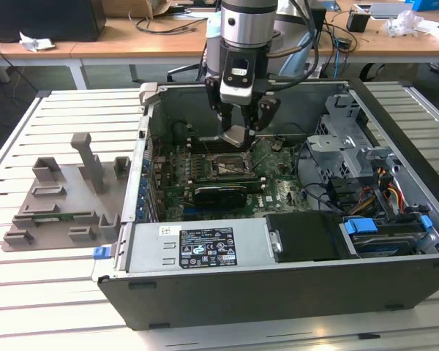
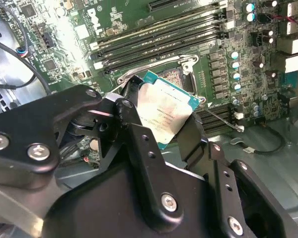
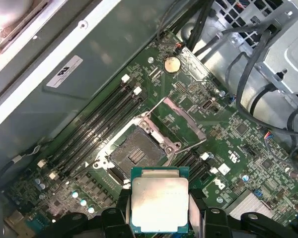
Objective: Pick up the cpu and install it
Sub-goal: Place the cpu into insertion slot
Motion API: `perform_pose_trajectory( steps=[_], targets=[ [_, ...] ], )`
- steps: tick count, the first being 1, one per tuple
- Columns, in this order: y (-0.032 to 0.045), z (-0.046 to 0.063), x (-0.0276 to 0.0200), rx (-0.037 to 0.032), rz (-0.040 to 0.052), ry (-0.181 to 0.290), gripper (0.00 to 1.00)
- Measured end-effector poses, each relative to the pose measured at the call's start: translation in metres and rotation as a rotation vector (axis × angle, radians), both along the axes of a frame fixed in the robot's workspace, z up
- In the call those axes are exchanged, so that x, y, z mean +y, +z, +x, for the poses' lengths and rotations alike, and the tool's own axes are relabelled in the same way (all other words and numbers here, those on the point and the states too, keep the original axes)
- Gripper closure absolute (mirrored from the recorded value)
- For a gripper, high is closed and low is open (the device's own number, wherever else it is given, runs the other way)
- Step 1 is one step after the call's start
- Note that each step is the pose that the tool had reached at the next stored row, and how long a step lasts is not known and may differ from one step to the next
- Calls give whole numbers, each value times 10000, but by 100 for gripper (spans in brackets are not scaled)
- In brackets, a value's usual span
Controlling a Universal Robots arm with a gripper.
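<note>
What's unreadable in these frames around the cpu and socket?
1. cpu underside: faces away from the camera in both wrist views.
2. cpu side edges: covered by the fingers of the gripper in the second wrist view.
3. socket pins: too small to make out in the first wrist view.

I've got the computer case (image 1: 278,292) lying open on the slatted table (image 1: 51,292), with the tray (image 1: 55,199) just beside it on the exterior view's left. The motherboard (image 1: 278,186) lies flat inside the case and the drive cage (image 1: 344,146) is at the exterior view's right. My gripper (image 1: 240,126) hangs inside the case above the socket (image 1: 230,167). The cpu (image 1: 235,137) is clamped between its fingers, clear of the socket. In the first wrist view, memory slots (image 3: 97,124) run alongside the socket.
</note>
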State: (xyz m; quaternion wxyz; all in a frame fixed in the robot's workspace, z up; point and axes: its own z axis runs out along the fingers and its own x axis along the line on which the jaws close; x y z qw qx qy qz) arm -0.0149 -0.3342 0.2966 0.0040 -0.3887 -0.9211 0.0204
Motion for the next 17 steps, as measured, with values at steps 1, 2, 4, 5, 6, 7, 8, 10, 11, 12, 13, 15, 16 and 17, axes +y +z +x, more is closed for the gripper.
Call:
perform_pose_trajectory(
  steps=[1,2,4,5,6,7,8,10,11,12,13,15,16,17],
  targets=[
    [0,0,0,0,0,-290,45],
    [0,0,0,0,0,-371,45],
    [0,0,0,0,-1,-469,45],
    [0,0,0,0,-2,-583,45],
    [0,0,0,0,-1,-644,45],
    [0,0,0,0,-1,-705,45],
    [0,0,0,0,-1,-823,45],
    [0,0,0,0,-2,-947,45],
    [0,0,0,0,-2,-1010,45],
    [0,0,0,0,-2,-1059,45],
    [0,0,0,0,-2,-1141,45],
    [0,0,0,0,-2,-1312,45],
    [0,0,0,0,-2,-1379,45],
    [0,0,0,0,-2,-1426,45]
  ],
)
